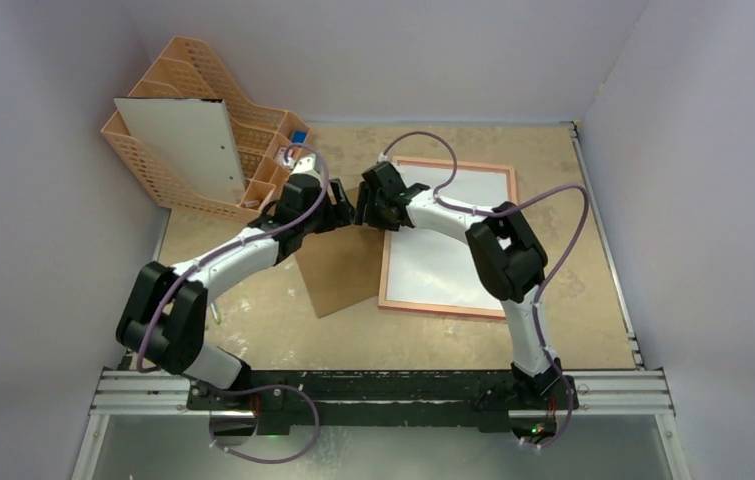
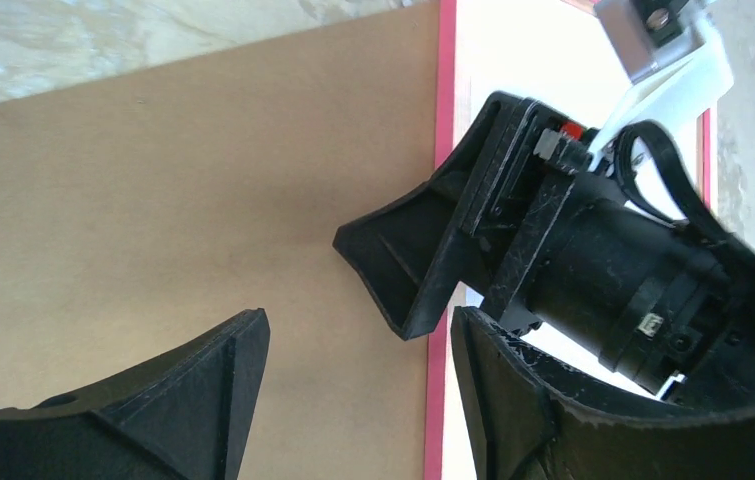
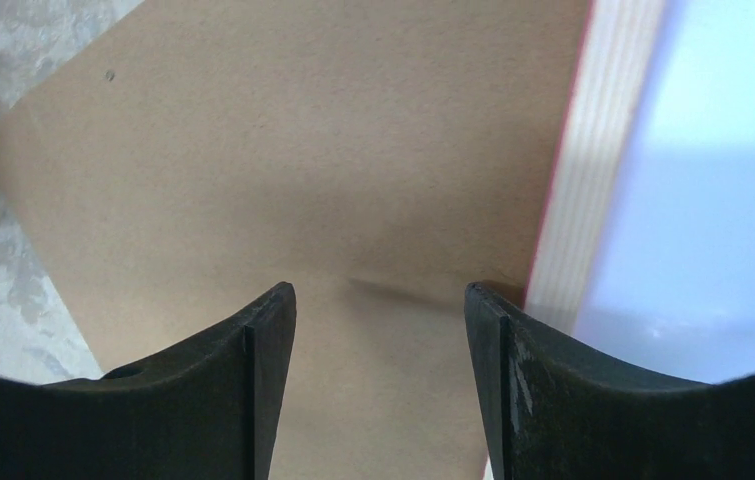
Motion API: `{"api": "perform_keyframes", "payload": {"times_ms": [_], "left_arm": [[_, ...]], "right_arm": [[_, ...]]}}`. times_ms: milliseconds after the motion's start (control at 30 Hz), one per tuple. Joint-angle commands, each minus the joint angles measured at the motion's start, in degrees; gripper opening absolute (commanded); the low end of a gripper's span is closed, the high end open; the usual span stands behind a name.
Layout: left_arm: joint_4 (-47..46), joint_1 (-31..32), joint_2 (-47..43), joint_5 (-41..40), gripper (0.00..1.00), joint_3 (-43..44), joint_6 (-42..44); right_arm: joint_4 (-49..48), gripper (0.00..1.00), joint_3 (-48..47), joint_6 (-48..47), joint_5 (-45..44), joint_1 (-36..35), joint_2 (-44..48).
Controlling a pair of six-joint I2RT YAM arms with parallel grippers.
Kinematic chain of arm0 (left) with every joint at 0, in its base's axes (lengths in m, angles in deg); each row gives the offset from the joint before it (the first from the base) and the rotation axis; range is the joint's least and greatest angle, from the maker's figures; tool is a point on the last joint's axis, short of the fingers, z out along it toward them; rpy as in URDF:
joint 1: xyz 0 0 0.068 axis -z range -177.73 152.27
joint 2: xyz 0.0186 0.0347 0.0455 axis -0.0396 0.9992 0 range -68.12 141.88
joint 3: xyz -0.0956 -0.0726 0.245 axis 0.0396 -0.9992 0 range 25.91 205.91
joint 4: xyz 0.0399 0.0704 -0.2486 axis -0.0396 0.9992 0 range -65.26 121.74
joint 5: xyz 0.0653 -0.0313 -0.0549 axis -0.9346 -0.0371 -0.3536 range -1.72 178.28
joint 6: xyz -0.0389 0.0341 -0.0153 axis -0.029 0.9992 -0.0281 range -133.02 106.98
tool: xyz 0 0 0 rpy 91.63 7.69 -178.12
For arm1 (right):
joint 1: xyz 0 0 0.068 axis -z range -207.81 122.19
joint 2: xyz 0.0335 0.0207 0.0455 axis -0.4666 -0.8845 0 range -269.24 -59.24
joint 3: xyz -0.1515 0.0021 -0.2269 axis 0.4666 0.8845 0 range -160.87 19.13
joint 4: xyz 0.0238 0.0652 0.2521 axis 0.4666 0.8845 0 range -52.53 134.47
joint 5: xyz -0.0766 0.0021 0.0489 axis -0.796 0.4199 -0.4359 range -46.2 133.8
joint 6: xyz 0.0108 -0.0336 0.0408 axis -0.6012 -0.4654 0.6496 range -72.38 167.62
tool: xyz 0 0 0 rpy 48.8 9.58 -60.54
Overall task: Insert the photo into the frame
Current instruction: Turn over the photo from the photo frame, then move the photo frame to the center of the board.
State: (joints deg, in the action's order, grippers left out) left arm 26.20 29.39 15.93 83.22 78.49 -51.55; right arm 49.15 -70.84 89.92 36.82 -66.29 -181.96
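Looking from above, we see the frame (image 1: 433, 270) lying flat on the table (image 1: 253, 320), its pink-red border around a pale inner surface. Just beside the frame's left border lies a plain brown backing board (image 1: 338, 270), turned at an angle. In the wrist views the board reaches the frame's border, but we cannot tell if it goes over it or under it.

Both arms meet above the far part of this left border. The left pincer (image 2: 358, 330) comes from the left of the frame. Its two fingers (image 2: 203, 400) stand wide apart and they hold nothing. Both fingers are on the board's side of the frame's border. The right pincer (image 3: 378, 300) comes from the frame's side and points toward the board. Its fingers (image 3: 253, 380) are also apart with nothing between them. Under the gap there is the brown board, and the frame's pale wooden edge is just at the right finger. In the view of the left wrist the two pincers are very near, tip against tip. The left one does not touch the board, but we cannot tell if the right one does.

Far to the left of the frame, at the back of the table, stands an orange organiser (image 1: 238, 100). A pale sheet (image 1: 188, 140) leans upright in it. Only a blank side of the sheet shows, so we cannot tell if it is the photo.
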Motion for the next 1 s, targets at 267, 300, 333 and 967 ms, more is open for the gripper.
{"api": "perform_keyframes", "payload": {"times_ms": [267, 300, 333, 967], "left_arm": [[-11.93, -0.66, 11.28, 7.86, 0.68, -9.1, -2.38], [-11.87, -0.66, 11.48, 7.61, 0.68, -9.46, -2.17], [-11.83, -0.66, 11.64, 7.27, 0.68, -9.81, -2.09], [-9.35, -0.66, 11.7, 3.91, 0.67, -5.71, -0.34]], "right_arm": [[5.79, 0.66, 4.74, -0.34, -9.5, 5.38, 4.69], [5.73, 0.66, 5.22, -0.39, -9.66, 6.01, 5.06], [5.64, 0.66, 5.83, -0.39, -9.84, 6.57, 5.46], [2.82, 0.73, 19.35, -0.26, -11.93, 16.77, 15.95]]}}
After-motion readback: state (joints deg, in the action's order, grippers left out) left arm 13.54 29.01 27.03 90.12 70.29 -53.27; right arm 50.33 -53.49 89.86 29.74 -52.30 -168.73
